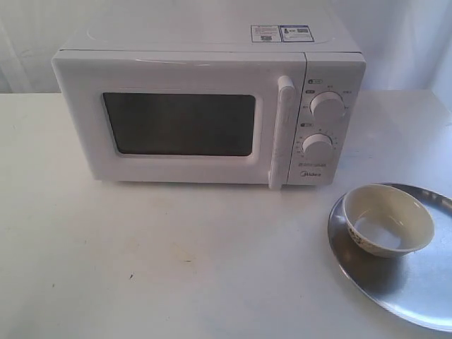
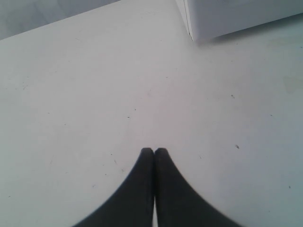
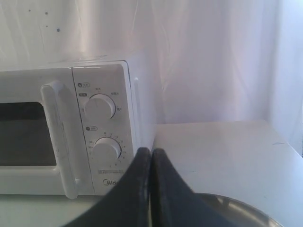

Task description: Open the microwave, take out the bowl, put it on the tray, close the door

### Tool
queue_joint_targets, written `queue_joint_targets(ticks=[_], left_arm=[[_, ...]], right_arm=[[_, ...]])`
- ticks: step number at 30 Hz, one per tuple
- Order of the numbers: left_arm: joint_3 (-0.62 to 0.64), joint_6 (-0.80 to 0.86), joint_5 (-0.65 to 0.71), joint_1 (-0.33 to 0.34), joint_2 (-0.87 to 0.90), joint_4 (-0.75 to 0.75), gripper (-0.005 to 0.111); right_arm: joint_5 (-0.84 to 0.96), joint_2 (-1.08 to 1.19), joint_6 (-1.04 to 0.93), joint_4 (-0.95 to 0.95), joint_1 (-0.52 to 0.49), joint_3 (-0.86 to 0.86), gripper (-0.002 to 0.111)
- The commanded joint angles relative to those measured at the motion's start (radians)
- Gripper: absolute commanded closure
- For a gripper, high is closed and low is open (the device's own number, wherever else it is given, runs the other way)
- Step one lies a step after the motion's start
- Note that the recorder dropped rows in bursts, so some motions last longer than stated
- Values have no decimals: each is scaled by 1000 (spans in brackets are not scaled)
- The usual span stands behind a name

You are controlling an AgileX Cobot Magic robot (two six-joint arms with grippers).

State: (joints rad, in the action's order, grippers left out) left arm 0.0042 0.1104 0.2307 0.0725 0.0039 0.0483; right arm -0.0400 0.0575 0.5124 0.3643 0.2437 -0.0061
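Ahead of your right gripper [image 3: 151, 150]: the microwave [image 3: 124, 90] stands near, its two dials [image 3: 100, 107] facing your jaws and the way to them open.
Your right jaws: pressed together, clamped on nothing.
Just under your right jaws: the rim of the tray [image 3: 239, 207] shows.
Your left gripper [image 2: 154, 151]: jaws together, holding nothing, over the table [image 2: 85, 94].
Beyond your left jaws: a white corner of the microwave, well apart, with small dark specks [image 2: 235, 146] on the table between.
Microwave front: the door [image 1: 180, 126] sits shut, its handle [image 1: 282, 134] upright just beside the dials.
On the tray: the bowl [image 1: 387, 219] stands upright near the rim closest to the microwave; you see its bare inside.
Behind the microwave: a white curtain [image 3: 213, 61].
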Motion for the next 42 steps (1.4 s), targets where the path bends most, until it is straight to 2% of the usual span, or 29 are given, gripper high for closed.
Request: queue_joint_targets(ticks=[1, 6, 9, 11, 15, 18, 22, 26, 30, 35, 42], left_arm=[[-4, -2, 0, -4, -4, -4, 107], [-4, -2, 0, -4, -4, -4, 107], [-4, -2, 4, -4, -4, -4, 107], [-4, -2, 0, -4, -4, -4, 107], [-4, -2, 0, -4, -4, -4, 107], [-4, -2, 0, -4, -4, -4, 107], [-4, -2, 0, -4, -4, -4, 107], [-4, -2, 0, -4, -4, -4, 107], [-4, -2, 0, -4, -4, -4, 107], [-4, -2, 0, -4, -4, -4, 107], [-4, -2, 0, -4, -4, -4, 107]], right_arm=[[2, -9, 0, 6, -6, 6, 108], [82, -58, 0, -18, -6, 6, 108], [170, -58, 0, -168, -6, 6, 108], [257, -58, -58, -262, -10, 6, 108], [358, -58, -220, -271, -35, 6, 108], [357, -58, -364, -271, -63, 6, 108], [357, -58, -383, -264, -96, 6, 108], [360, -58, -614, -260, -104, 6, 108], [360, -58, -605, -260, -104, 6, 108], [360, -58, -481, -260, -104, 6, 108], [360, -58, -482, -260, -104, 6, 108]])
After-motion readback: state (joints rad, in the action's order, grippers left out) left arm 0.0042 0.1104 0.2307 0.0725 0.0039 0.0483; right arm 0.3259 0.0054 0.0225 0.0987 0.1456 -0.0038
